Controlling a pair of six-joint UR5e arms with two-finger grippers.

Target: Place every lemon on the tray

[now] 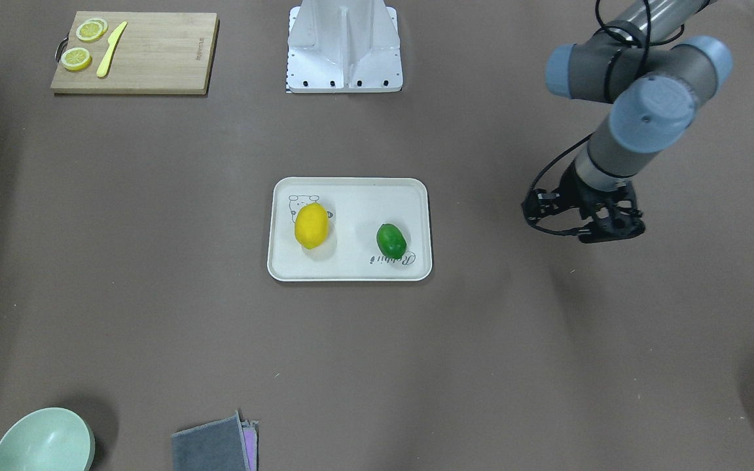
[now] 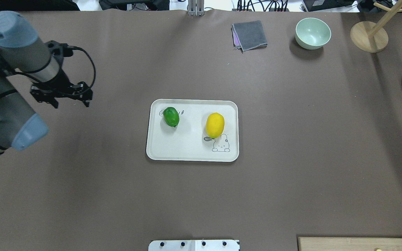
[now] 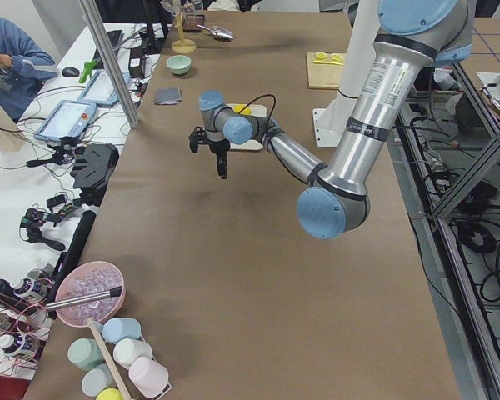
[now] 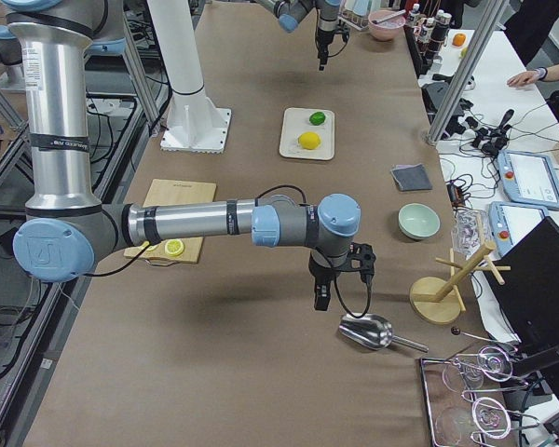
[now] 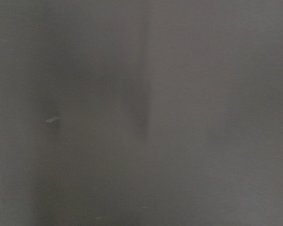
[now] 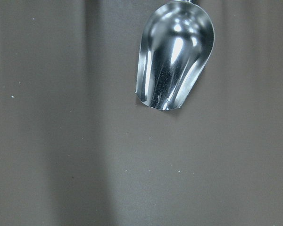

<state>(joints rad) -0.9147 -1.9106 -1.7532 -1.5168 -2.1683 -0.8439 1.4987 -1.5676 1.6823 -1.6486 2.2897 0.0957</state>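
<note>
The off-white tray [image 1: 351, 265] lies mid-table. The yellow lemon [image 1: 311, 225] and the green lemon [image 1: 391, 241] both rest on it, apart from each other. They also show in the overhead view: tray [image 2: 192, 153], yellow lemon [image 2: 215, 124], green lemon [image 2: 171, 116]. My left gripper [image 2: 70, 99] hangs above bare table well to the tray's left, empty, its fingers looking open in the left side view [image 3: 222, 169]. My right gripper [image 4: 321, 300] shows only in the right side view, over the table beside a metal scoop; it is empty, but I cannot tell whether it is open or closed.
A wooden cutting board [image 1: 154, 59] carries lemon slices [image 1: 76, 59] and a yellow knife [image 1: 110, 49]. A green bowl [image 2: 312, 33], a folded grey cloth [image 2: 250, 35], a wooden stand [image 2: 368, 36] and the metal scoop [image 6: 174, 56] sit along the far side.
</note>
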